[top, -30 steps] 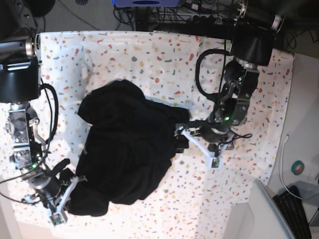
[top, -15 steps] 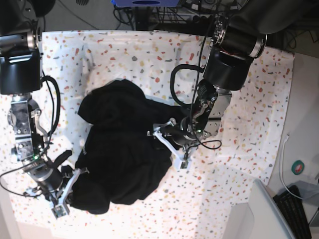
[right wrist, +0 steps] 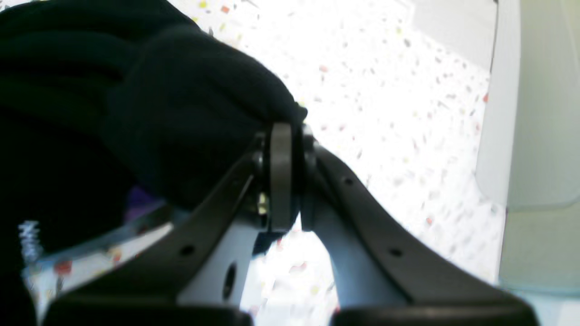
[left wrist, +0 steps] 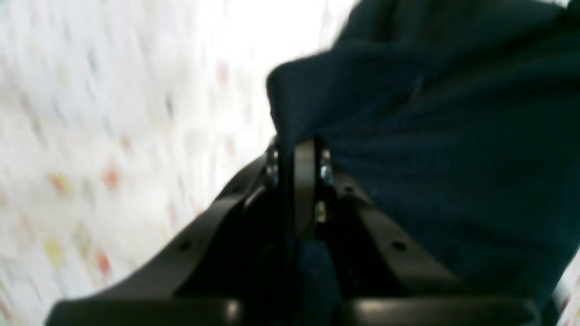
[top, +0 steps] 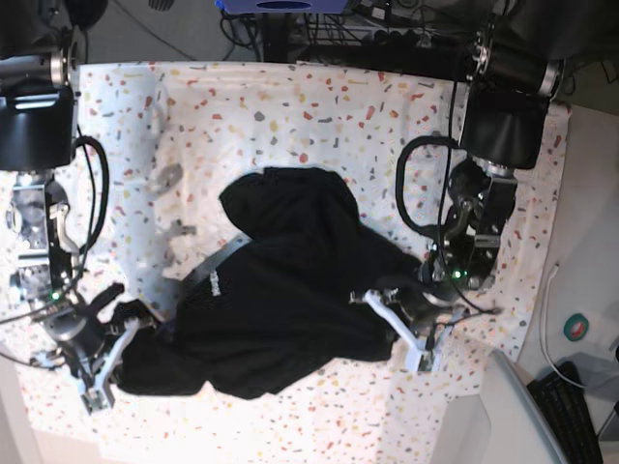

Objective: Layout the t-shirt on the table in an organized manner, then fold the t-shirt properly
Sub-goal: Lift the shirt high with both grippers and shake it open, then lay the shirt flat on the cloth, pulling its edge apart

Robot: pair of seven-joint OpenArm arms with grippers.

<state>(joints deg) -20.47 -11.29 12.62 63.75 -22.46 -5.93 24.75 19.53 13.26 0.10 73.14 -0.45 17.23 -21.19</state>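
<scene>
On table [top: 290, 106], both fingers pairs clamp black t-shirt [top: 280, 300] edges; fabric soft & limp, best held at hem/shoulders.

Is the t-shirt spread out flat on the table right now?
No, the t-shirt lies bunched in a crumpled heap on the table, pinched at opposite edges by both grippers.

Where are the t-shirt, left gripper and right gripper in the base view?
t-shirt [top: 290, 300]: base view, middle of the bunched black fabric.
left gripper [top: 398, 333]: base view, between its fingers, at the shirt's right edge.
right gripper [top: 114, 340]: base view, between its fingers, at the shirt's lower-left end.
</scene>
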